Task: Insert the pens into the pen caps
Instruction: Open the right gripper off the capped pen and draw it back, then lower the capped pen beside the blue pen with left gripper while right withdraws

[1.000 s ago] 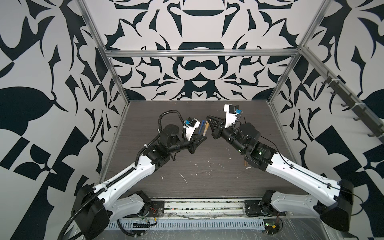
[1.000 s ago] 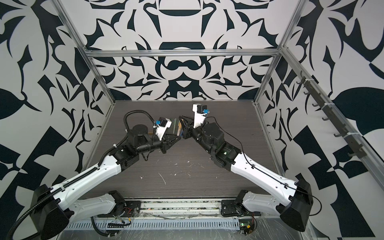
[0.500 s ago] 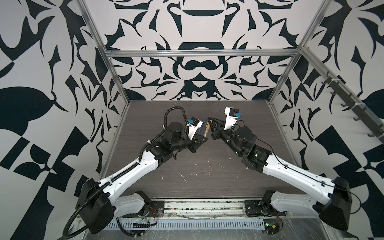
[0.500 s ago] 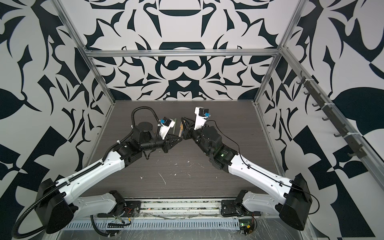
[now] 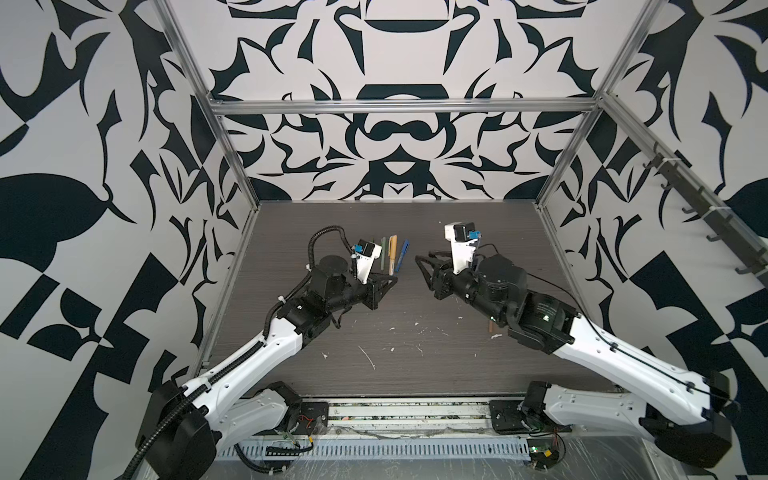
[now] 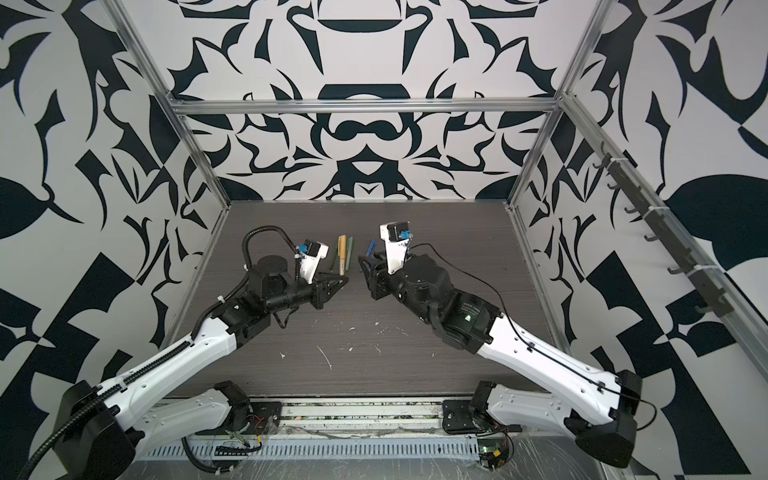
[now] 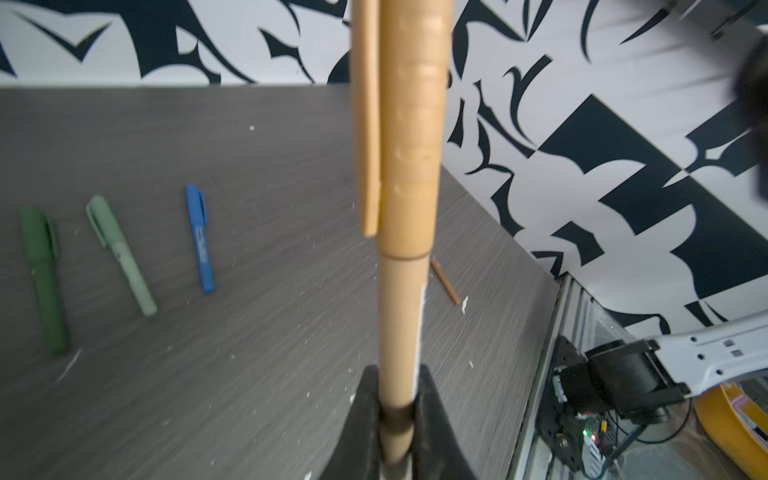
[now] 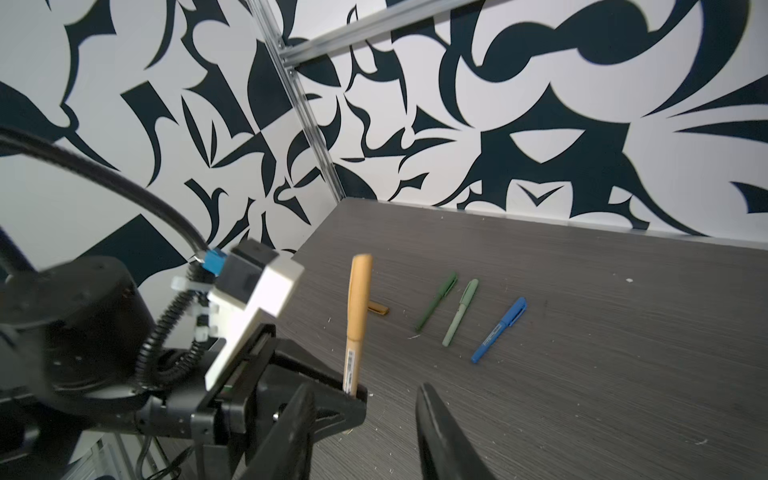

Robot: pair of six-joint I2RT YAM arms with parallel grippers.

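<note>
My left gripper is shut on the lower end of a tan pen, which it holds upright. A tan pen cap sits on the pen's top end. Both top views show this pen above my left gripper. My right gripper stands open just right of the pen, touching nothing. Capped dark green, pale green and blue pens lie side by side on the table. An orange-brown cap lies behind the held pen. An orange-brown pen lies apart, partly under my right arm.
White flecks of debris are scattered over the dark table. Patterned walls with metal frame posts close in the back and both sides. The row of lying pens is toward the back, between the two arms.
My right gripper has opened and let go of the tan cap. The left gripper has shifted slightly left with the capped pen, so the two grippers stand further apart.
</note>
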